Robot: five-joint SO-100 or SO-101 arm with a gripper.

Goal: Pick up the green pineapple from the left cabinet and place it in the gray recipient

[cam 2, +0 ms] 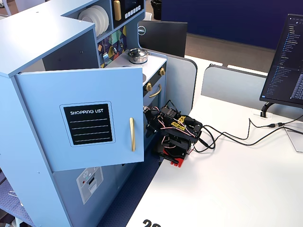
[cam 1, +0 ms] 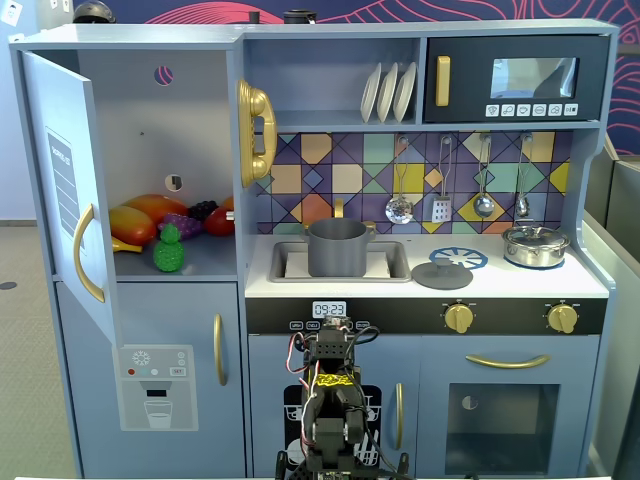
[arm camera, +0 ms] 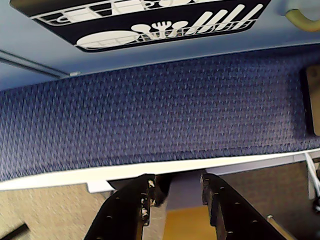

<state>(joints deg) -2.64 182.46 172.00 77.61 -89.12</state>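
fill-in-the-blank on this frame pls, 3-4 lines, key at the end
1. The left cabinet door stands ____.
2. The green pineapple sits in front of the purple ____.
3. The gray recipient stands in the ____.
4. The gripper holds ____.

Missing words: open; grapes; sink; nothing

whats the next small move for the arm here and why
Probably unfold and lift the gripper up and left, as a fixed view shows it, toward the open left cabinet. The arm sits folded low in front of the kitchen, jaws apart and empty, while the green pineapple stands at the shelf's front edge, ahead of the other fruit. The gray recipient waits in the sink.
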